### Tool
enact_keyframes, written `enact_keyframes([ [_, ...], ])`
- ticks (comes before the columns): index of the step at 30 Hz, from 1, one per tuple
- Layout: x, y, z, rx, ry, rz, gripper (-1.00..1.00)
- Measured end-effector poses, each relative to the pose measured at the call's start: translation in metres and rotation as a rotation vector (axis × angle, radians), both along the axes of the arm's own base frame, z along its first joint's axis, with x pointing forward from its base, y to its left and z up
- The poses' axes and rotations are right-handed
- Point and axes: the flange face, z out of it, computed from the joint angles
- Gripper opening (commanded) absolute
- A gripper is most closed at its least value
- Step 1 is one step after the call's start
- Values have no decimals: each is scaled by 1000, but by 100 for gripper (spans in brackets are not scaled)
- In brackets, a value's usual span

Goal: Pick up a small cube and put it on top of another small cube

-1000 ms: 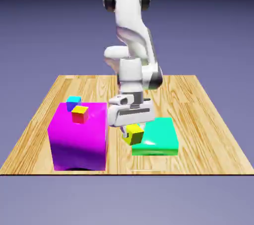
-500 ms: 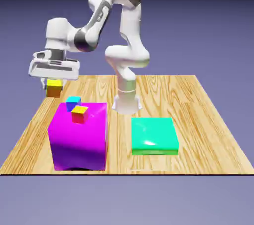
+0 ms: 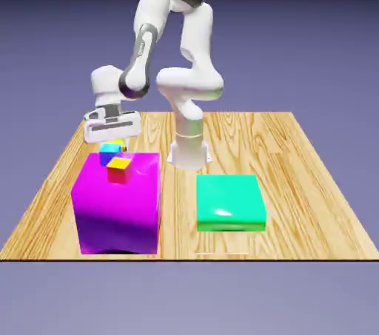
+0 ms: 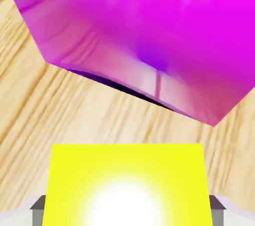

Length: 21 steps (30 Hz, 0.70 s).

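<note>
The fingers (image 4: 217, 215) pinch the yellow cube (image 4: 127, 185) — held above the bench (image 3: 244, 141), toward its far edge on the exterior view's left, just behind the cyan cube (image 3: 109, 150). That one is near the magenta block's (image 3: 118, 204) far edge — beside the red cube with a yellow top (image 3: 119, 171).

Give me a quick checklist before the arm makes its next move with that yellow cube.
1. Yellow cube held between the gripper's fingertips: ok.
2. Cyan cube in sight in the exterior view: ok.
3. Yellow cube stacked on the cyan cube: not ok; it shows partly hidden behind it.
4. Red cube with yellow top out of the grip: ok.
5. Gap between yellow and cyan cubes: cannot tell.
6. Cyan cube in sight in the hand view: not ok.
</note>
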Motion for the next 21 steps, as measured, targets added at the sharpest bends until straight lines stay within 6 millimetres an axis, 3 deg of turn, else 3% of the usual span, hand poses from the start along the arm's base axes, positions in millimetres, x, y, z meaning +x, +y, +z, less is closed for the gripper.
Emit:
enact_keyframes([
  [20, 18, 8, -62, -1, 5, -1, -100],
  [21, 18, 8, -63, -2, 6, -1, 100],
])
